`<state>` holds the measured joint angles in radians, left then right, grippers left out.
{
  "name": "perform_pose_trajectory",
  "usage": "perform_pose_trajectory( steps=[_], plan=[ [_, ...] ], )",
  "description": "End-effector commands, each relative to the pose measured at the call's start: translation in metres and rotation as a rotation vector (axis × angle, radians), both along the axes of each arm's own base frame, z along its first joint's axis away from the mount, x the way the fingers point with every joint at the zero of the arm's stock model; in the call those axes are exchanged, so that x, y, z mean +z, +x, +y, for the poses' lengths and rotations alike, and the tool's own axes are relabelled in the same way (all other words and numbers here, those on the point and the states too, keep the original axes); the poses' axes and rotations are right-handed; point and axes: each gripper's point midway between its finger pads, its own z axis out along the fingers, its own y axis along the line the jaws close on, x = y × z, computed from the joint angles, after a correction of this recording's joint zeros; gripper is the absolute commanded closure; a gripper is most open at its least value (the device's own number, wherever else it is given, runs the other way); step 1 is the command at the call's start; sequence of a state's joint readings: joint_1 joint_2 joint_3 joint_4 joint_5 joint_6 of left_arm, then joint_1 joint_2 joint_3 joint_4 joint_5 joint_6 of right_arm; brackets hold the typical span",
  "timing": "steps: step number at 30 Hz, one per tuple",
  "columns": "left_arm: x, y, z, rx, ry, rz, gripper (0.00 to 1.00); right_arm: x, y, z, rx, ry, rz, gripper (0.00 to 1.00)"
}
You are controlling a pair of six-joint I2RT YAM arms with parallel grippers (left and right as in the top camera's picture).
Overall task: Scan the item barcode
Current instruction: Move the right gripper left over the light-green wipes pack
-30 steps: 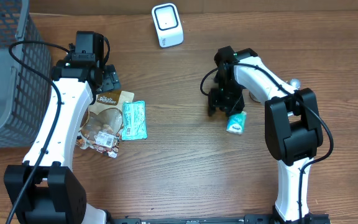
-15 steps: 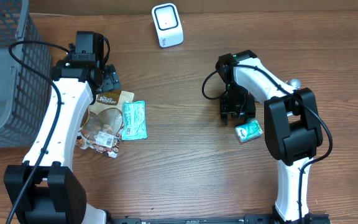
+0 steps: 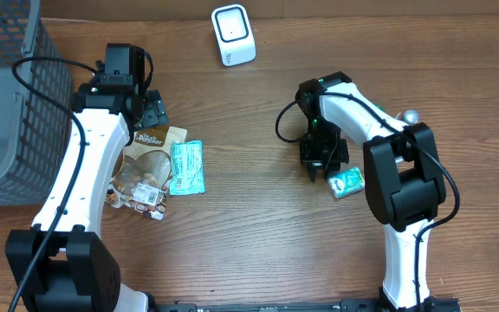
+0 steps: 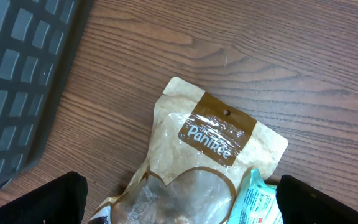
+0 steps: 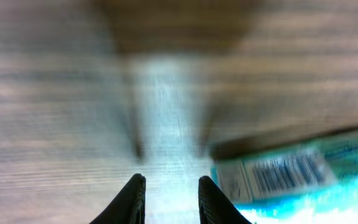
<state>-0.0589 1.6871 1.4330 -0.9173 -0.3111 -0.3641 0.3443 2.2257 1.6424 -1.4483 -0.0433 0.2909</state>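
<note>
A small teal packet [image 3: 346, 182] lies flat on the table, and its barcode label [image 5: 289, 170] faces up in the right wrist view. My right gripper [image 3: 319, 161] hovers just left of it, not touching. Its fingers [image 5: 133, 198] stand a narrow gap apart with only bare wood between them. The white scanner [image 3: 233, 35] stands at the back centre. My left gripper [image 3: 150, 113] is wide open above a tan Panitee snack bag [image 4: 216, 134], with a second teal packet [image 4: 261, 200] beside the bag.
A grey plastic basket [image 3: 11, 95] fills the far left, close to the left arm. A pile of snack packs [image 3: 158, 169] lies under that arm. A small silver knob [image 3: 411, 115] sits right of the right arm.
The teal packet, under the right gripper a second ago, now lies on the table to its right. The right jaws have narrowed and shifted slightly towards me. The left arm is still.
</note>
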Motion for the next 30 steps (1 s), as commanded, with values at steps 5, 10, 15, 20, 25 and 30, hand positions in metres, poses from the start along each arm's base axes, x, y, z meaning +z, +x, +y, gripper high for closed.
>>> perform_pose_trajectory(
  steps=[5, 10, 15, 20, 25, 30],
  plan=[
    [-0.002, 0.002, -0.002, -0.007, 0.010, 0.004, 0.00, 0.003, -0.009, -0.031, -0.009, -0.191, 0.024, 0.74],
    [-0.002, 0.002, -0.002, -0.007, 0.010, 0.004, 0.01, 0.007, -0.013, -0.037, -0.002, -0.227, 0.041, 0.74],
    [-0.002, 0.002, -0.002, -0.007, 0.010, 0.004, 0.00, 0.005, -0.011, -0.033, -0.017, -0.215, 0.031, 0.73],
    [-0.002, 0.002, -0.002, -0.007, 0.010, 0.004, 0.00, -0.002, -0.010, 0.005, -0.082, -0.041, 0.034, 0.70],
    [-0.002, 0.002, -0.002, -0.007, 0.010, 0.004, 0.00, -0.007, -0.008, 0.059, -0.026, 0.171, 0.009, 0.71],
    [-0.002, 0.002, -0.002, -0.007, 0.010, 0.004, 0.00, -0.010, 0.004, 0.127, 0.074, 0.401, -0.096, 0.70]
  ],
)
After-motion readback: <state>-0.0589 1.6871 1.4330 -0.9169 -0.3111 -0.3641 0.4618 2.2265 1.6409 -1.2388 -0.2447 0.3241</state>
